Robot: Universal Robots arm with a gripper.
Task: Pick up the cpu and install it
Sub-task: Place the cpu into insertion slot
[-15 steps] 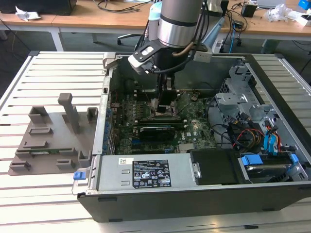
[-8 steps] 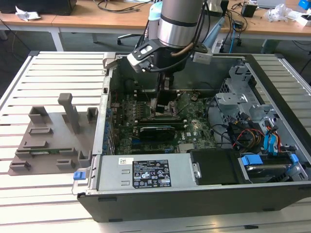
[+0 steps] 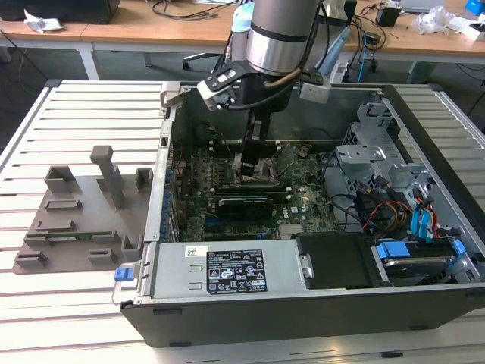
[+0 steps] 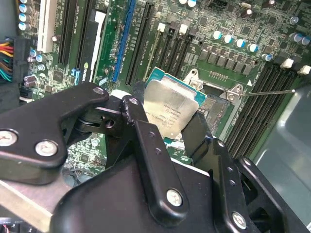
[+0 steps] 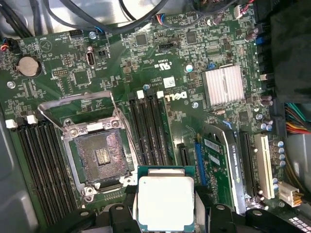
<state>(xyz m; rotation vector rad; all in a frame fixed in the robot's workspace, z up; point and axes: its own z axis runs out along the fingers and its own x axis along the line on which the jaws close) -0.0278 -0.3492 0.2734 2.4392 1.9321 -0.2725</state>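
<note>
The cpu (image 5: 164,203), a thin square chip with a silvery top, hangs above the green motherboard (image 5: 160,63) inside the computer case (image 3: 303,303). My gripper (image 4: 165,127) is shut on the cpu (image 4: 171,108), one black finger on each side of it. The open socket (image 5: 101,156) with its bare pin field lies on the board beside the cpu, its metal frame (image 5: 80,110) swung up. In the exterior view the gripper (image 3: 248,165) reaches down into the middle of the case.
Memory slots (image 5: 149,131) run between the socket and a graphics card (image 5: 221,158). A finned heatsink (image 5: 223,86) sits further on. A grey plastic tray (image 3: 83,216) with upright posts lies on the slatted table at the exterior view's left. Drive cages and cables (image 3: 394,197) fill the case's right.
</note>
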